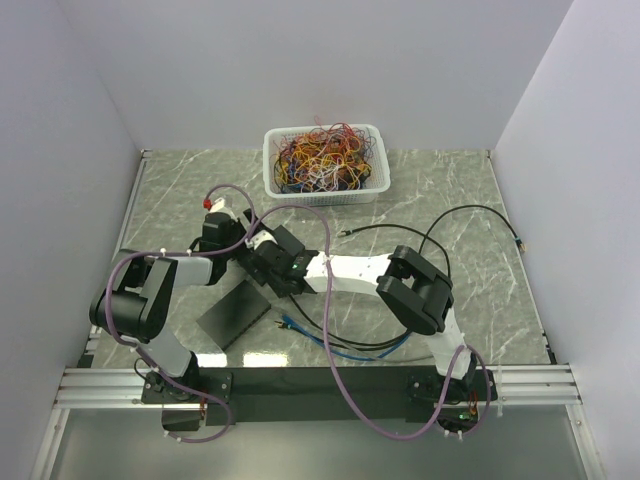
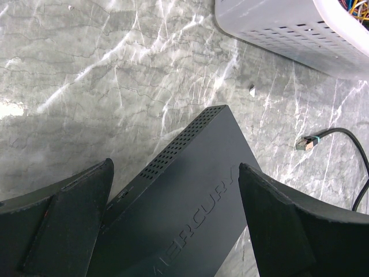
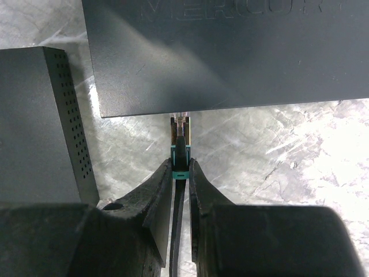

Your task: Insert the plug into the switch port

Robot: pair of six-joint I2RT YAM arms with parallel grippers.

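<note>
A black switch marked MERCURY sits between the wide-spread fingers of my left gripper. My right gripper is shut on a clear plug with a teal boot on a black cable. The plug's tip meets the near edge of the switch; the port itself is hidden. In the top view both grippers meet at the table's left centre, the left one and the right one.
A second black switch lies flat on the table near the front left and shows in the right wrist view. A white basket of tangled wires stands at the back. A loose black cable end and a blue cable lie nearby.
</note>
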